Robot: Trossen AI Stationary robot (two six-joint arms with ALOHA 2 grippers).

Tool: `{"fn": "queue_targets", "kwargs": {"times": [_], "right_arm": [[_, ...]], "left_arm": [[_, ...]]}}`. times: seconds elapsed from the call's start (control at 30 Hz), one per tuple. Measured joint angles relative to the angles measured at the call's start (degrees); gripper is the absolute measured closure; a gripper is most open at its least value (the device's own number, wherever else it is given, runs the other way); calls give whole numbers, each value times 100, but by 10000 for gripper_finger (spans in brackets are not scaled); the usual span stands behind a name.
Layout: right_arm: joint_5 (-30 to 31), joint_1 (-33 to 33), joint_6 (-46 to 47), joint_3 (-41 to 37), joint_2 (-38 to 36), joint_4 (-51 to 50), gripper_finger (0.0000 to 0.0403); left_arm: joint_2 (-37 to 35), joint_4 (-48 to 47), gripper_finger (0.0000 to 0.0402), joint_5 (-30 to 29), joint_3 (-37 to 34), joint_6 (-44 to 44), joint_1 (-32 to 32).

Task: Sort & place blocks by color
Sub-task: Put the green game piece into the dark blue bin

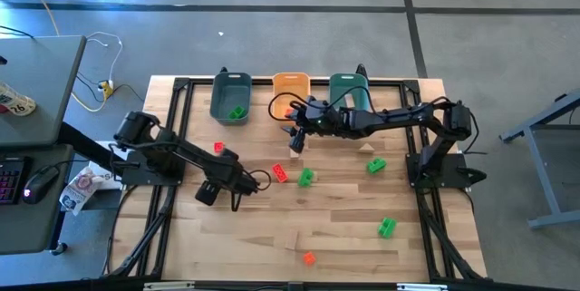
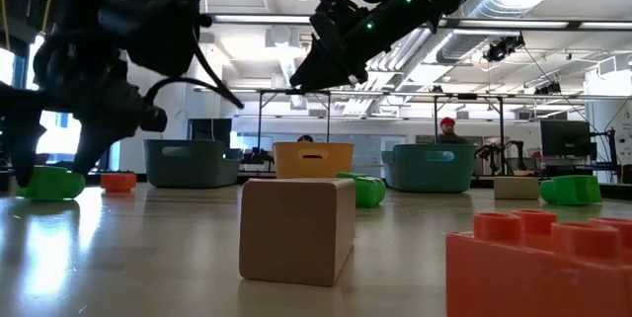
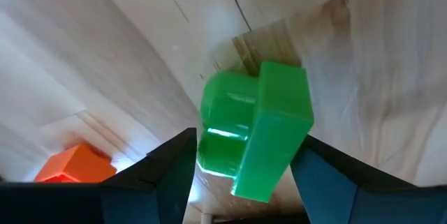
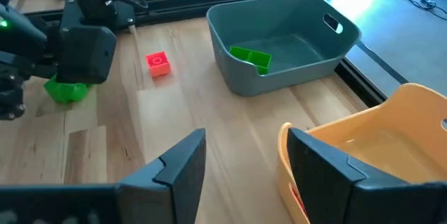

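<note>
Left tool (image 1: 237,185) low over the counter (image 1: 344,227), fingers (image 3: 167,175) spread wide on either side of a green block (image 3: 255,137) lying on the wood; contact between fingers and block not discernible. Orange block (image 3: 70,168) just beside it. Right tool (image 1: 296,135) raised above the counter in front of the orange bin (image 1: 291,85), fingers (image 4: 183,161) parted, nothing between them. One green block (image 4: 251,57) inside the left teal bin (image 1: 231,98); second teal bin (image 1: 345,90) to the right of the orange one. Remaining blocks scattered on the counter: red-orange pieces at (image 1: 218,147), (image 1: 281,173) and (image 1: 309,258); green pieces at (image 1: 376,166) and (image 1: 387,227); tan wooden pieces at (image 1: 295,154) and (image 1: 367,149). Low view: tan block (image 2: 297,229) and red-orange studded block (image 2: 538,268) nearest the camera.
</note>
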Motion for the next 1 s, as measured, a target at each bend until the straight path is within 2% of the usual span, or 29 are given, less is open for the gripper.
{"fn": "queue_targets", "kwargs": {"times": [0.23, 0.5, 0.73, 1.0], "right_arm": [[-1, 2, -2, 0, 0, 2, 215], [-1, 18, -2, 0, 0, 2, 215], [55, 132, -4, 0, -342, -354, 215], [229, 279, -5, 0, -968, -1397, 215]], "left_arm": [[196, 177, 202, 2, 2, -10, 0], [194, 240, 264, 125, 9, -50, 20], [166, 293, 265, 142, 9, -36, 20], [-25, 626, 271, 142, 13, -36, 32]]}}
